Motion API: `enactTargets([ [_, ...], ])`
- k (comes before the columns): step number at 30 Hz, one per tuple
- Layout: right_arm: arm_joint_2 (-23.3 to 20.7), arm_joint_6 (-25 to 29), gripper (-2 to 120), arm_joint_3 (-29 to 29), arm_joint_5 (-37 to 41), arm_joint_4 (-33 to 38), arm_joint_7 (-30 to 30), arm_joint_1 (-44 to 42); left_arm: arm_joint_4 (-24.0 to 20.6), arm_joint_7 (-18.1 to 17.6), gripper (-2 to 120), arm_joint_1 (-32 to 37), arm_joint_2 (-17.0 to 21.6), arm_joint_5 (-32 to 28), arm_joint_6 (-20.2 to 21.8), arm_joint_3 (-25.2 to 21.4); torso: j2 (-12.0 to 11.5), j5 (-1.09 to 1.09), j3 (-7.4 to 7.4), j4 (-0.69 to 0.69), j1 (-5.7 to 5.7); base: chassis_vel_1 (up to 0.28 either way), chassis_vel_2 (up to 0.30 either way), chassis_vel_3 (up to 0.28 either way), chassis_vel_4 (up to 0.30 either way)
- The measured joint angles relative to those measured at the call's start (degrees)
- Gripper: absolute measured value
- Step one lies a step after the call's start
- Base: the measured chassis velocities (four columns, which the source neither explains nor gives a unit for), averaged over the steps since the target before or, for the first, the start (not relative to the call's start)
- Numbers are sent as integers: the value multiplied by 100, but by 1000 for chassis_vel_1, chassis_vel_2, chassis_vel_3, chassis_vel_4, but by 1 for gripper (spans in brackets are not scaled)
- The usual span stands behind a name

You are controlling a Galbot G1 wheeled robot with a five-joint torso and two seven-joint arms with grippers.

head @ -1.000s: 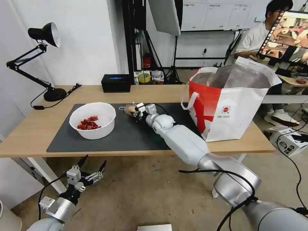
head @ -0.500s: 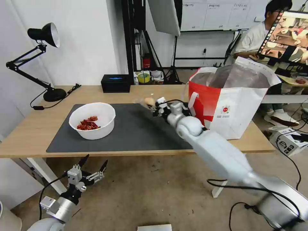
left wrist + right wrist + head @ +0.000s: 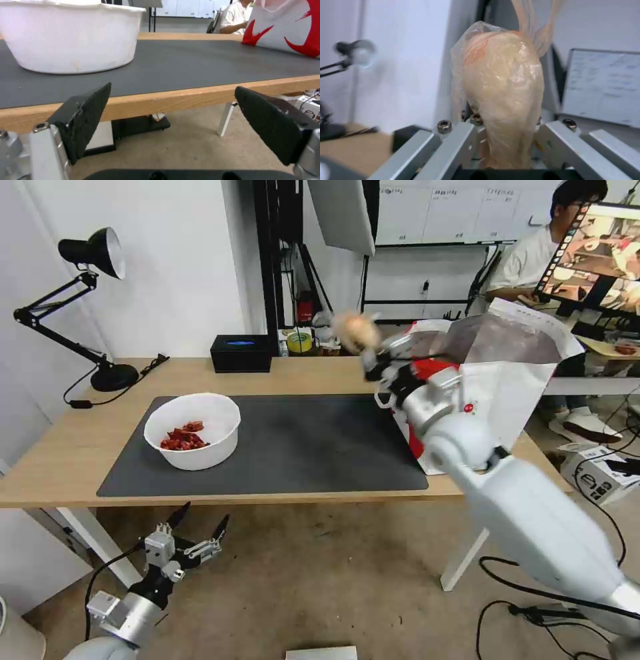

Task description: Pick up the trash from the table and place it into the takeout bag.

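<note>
Holding bagged beige lump [image 3: 355,331] aloft beside takeout bag [image 3: 507,400], right end effector [image 3: 375,359] clamped on it. Right wrist view: plastic wrinkles. Left end effector [image 3: 198,531] wide, in front of desk [image 3: 60,460].

Bagged beige lump [image 3: 501,95] clamped upright between right gripper [image 3: 505,147] fingers [image 3: 453,140]; blurred lamp [image 3: 353,53] behind.

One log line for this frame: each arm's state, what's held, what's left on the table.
right pincer: shut on bagged lump, raised beside takeout bag rim | left pincer: open, in front of table edge | on mat: white bowl
</note>
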Motion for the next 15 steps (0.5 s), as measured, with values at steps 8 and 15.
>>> enactTargets([
  [8,-344,5,7,746,16,6,189,-330,-122,-1,100,99,-8,23,5,15,-1,0,0,0,1,0,0,0,0],
  [15,-565,-114,7,1111,280,-257,120,-508,-143,-5,100,91,64,16,7,10,-1,0,0,-1,1,0,0,0,0],
])
